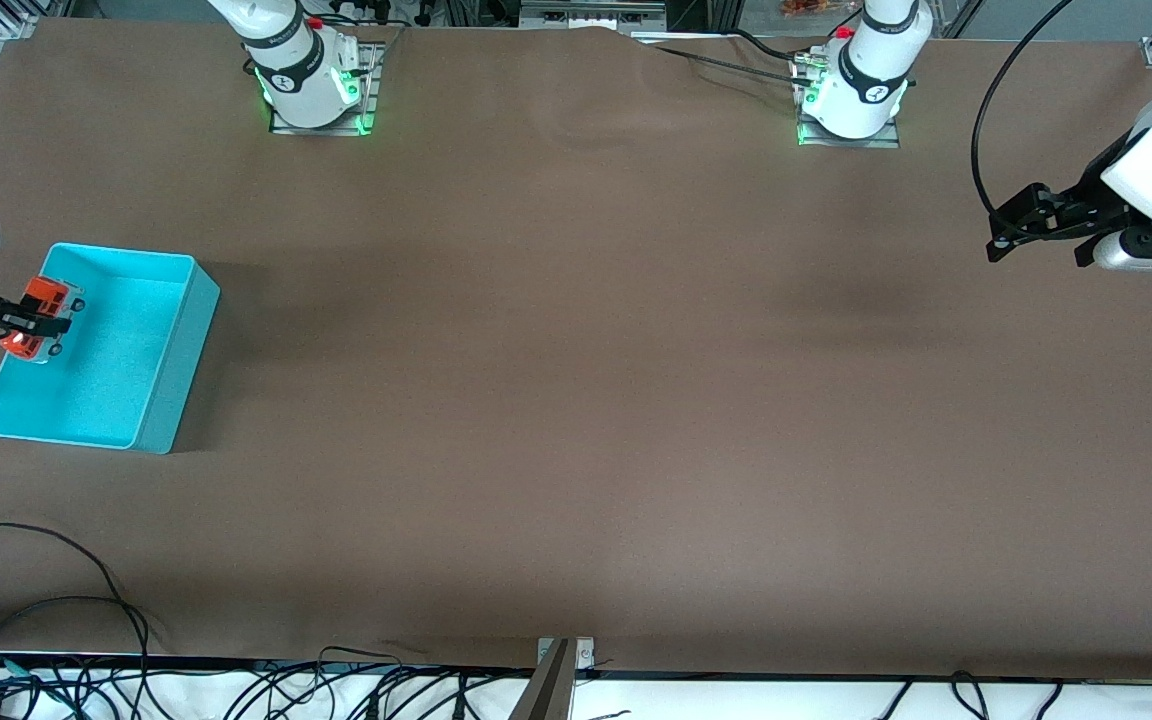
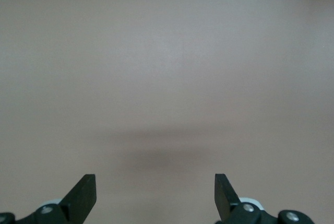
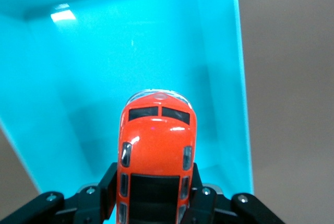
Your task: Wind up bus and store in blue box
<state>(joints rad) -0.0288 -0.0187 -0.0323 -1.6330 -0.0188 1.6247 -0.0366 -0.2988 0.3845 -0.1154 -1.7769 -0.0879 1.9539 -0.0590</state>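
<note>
1. Brown matte covering spreads over the whole table (image 1: 576, 400), with loose black cables (image 1: 86, 620) trailing along its near edge.
2. The right gripper (image 1: 36, 320) hangs over the blue box (image 1: 166, 390) at the right arm's end, its fingers clamped on the bus (image 3: 156, 151).
3. The left gripper (image 1: 1011, 232) waits over bare table at the left arm's end, fingers (image 2: 83, 195) spread wide, holding nothing.

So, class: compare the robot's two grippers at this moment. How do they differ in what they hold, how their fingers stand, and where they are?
The right gripper is shut on the toy bus; the left gripper is open and holds nothing. The right gripper hangs over the blue box at the right arm's end of the table; the left gripper waits over bare brown table at the left arm's end. Both have two dark fingers.
</note>
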